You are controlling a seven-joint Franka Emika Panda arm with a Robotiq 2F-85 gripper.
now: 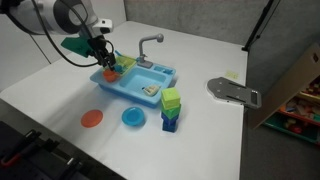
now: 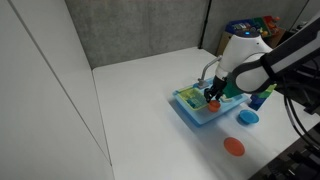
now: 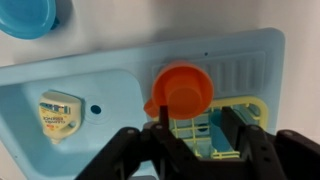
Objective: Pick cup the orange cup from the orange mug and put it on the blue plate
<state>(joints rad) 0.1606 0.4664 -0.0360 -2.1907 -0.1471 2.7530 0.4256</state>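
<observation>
— Where does the orange cup (image 3: 182, 90) stand?

— Inside the light-blue toy sink (image 3: 110, 75), mouth up, over the ribbed drainboard and just beside a yellow-green dish rack (image 3: 225, 135); in the wrist view it lies just ahead of the dark fingertips; in an exterior view it shows as an orange spot (image 1: 112, 70) under the tool, at the end of the sink away from the stacked blocks (image 1: 171, 108)

— And the gripper (image 3: 195, 128)?

— Its jaws stand apart, with the rack visible in the gap between them; they close on nothing that can be seen; whether a finger (image 3: 158, 135) touches the cup's side, the wrist view does not settle; in both exterior views the gripper (image 1: 108, 60) hangs low over the sink, the arm reaching in from the table's edge

— The blue plate (image 1: 133, 118)?

— Flat on the white table (image 1: 60, 80), in front of the sink and apart from it, with nothing on it; an orange plate (image 1: 92, 118) lies near it on the same bare surface; the wrist view catches the blue plate only as a curved edge in the upper corner

— Anything else in the basin?

— A small cream toy bottle (image 3: 58, 112) lies in the sink's deeper part, well apart from the cup; a grey faucet (image 1: 150, 45) rises at the sink's back rim
</observation>
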